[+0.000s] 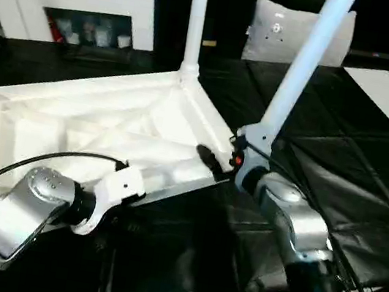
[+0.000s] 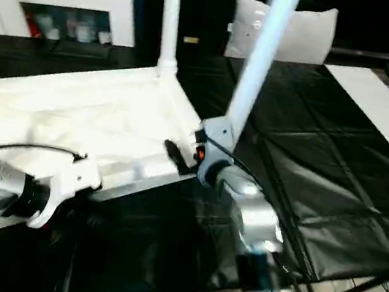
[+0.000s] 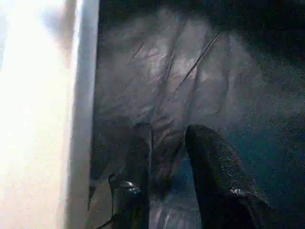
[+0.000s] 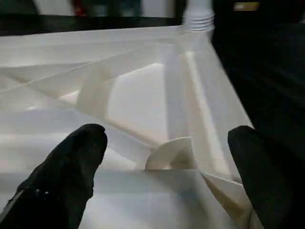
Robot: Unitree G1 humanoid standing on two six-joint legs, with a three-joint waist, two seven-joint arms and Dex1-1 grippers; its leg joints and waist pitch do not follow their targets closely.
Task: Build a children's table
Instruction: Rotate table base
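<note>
The tabletop (image 1: 109, 121) is lying upside down on a black mat (image 1: 338, 176), its ribbed white underside facing up. One leg (image 1: 196, 20) is standing upright in the far corner socket, its top cut off by the picture edge. A second leg (image 1: 304, 60) is leaning up from the near right corner, just behind the right gripper (image 4: 167, 157); its upper end is also cut off, and its foot is hidden behind the wrist, so whether it is seated in a socket cannot be told. The tabletop's left end is running out of view.

The right gripper's fingers (image 4: 71, 167) are standing wide apart, holding nothing. Between them a round corner socket (image 4: 174, 152) is showing, with diagonal ribs spreading beyond the fingertips toward the upright leg's base. Whether the fingers are touching the plastic is hard to tell.

The left gripper (image 3: 164, 157) is pointing at the mat, fingers (image 3: 214, 171) standing narrowly apart with nothing between them. The tabletop's white edge is running just beside one finger, blown out and hard to read. In the head views the left forearm is covering the tabletop's near rim.

Beyond the table, a grey cushion (image 1: 279, 30) is leaning upright and a white cabinet (image 1: 69, 0) is standing at the far left.
</note>
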